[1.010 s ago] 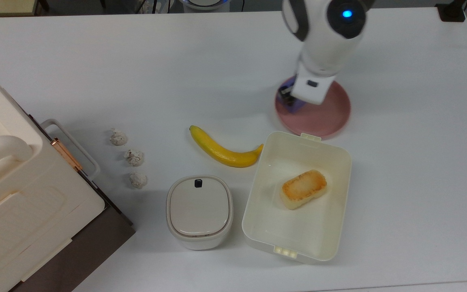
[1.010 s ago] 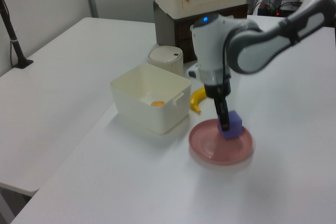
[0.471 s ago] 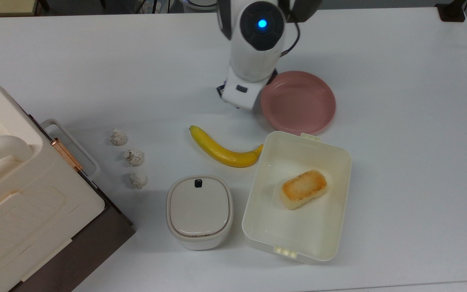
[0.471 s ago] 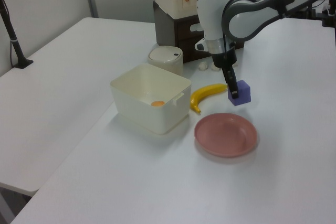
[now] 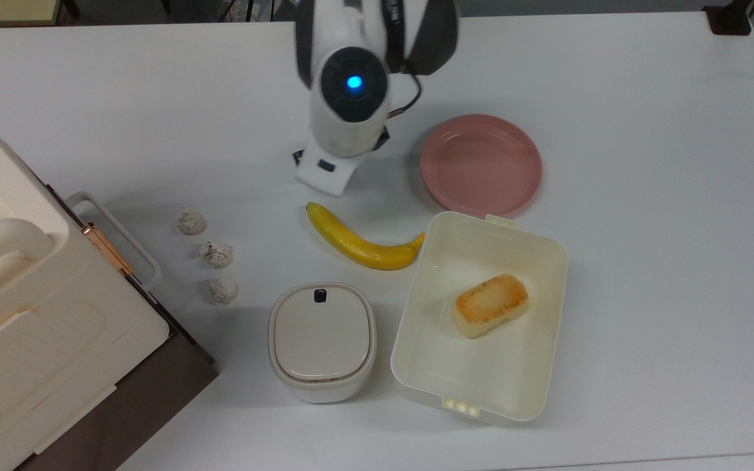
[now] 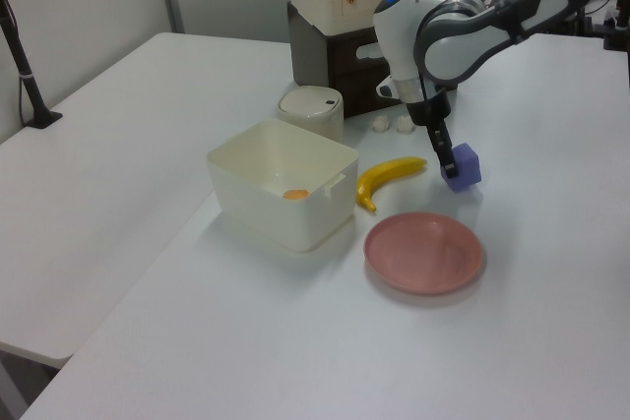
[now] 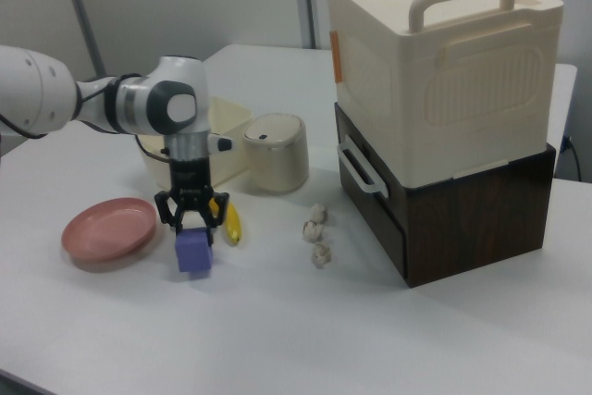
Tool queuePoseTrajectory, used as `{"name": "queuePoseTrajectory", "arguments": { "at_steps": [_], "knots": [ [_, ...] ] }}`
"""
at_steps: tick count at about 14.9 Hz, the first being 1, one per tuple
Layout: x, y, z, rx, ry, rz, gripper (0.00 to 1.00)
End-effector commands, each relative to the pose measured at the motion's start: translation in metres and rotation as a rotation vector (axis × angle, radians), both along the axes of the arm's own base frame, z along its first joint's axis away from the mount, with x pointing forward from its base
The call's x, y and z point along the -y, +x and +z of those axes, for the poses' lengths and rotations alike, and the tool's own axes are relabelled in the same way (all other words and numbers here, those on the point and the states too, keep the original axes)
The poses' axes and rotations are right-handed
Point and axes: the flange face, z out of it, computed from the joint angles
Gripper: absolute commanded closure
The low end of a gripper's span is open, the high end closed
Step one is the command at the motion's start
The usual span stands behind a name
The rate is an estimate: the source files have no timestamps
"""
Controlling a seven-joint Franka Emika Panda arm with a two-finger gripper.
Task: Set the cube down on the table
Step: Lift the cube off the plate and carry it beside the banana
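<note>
The blue-purple cube (image 6: 462,165) (image 7: 194,252) is off the pink plate (image 5: 480,163), low over the white table (image 5: 645,196) a short way from the banana's tip. My gripper (image 6: 449,158) (image 7: 191,228) points down and is shut on the cube's upper part. I cannot tell whether the cube's underside touches the table (image 7: 277,339). In the top view the arm's wrist and hand (image 5: 324,171) cover the cube.
The plate (image 6: 424,252) lies bare. A banana (image 5: 360,242) lies between my hand and a cream box (image 5: 416,281) holding toasted bread (image 5: 489,305). A lidded pot (image 5: 322,340), three crumpled lumps (image 5: 216,254) and a big cream case (image 7: 435,99) on a dark cabinet stand nearby.
My gripper lifted the cube off the pink plate and carried it to the top view's left, down toward the table near the banana. The plate is left bare.
</note>
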Motion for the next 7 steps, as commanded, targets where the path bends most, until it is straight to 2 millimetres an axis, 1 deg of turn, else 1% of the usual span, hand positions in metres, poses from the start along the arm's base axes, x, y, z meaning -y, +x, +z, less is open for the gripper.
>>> {"name": "queuePoseTrajectory", "arguments": {
  "at_steps": [1,2,3,4,5,6,7],
  "knots": [
    [0.033,-0.002,0.026,0.023,0.006,-0.028,0.0],
    [0.037,-0.003,0.033,0.02,0.006,-0.035,0.0],
    [0.043,-0.007,0.056,0.023,0.01,-0.061,0.0],
    [0.048,-0.014,0.072,0.011,0.014,-0.072,0.0],
    [0.048,-0.02,0.096,0.022,0.017,-0.079,0.0],
    [0.052,-0.031,0.137,0.059,0.015,-0.117,0.0],
    [0.057,-0.039,0.164,0.081,0.011,-0.155,0.0]
  ]
}}
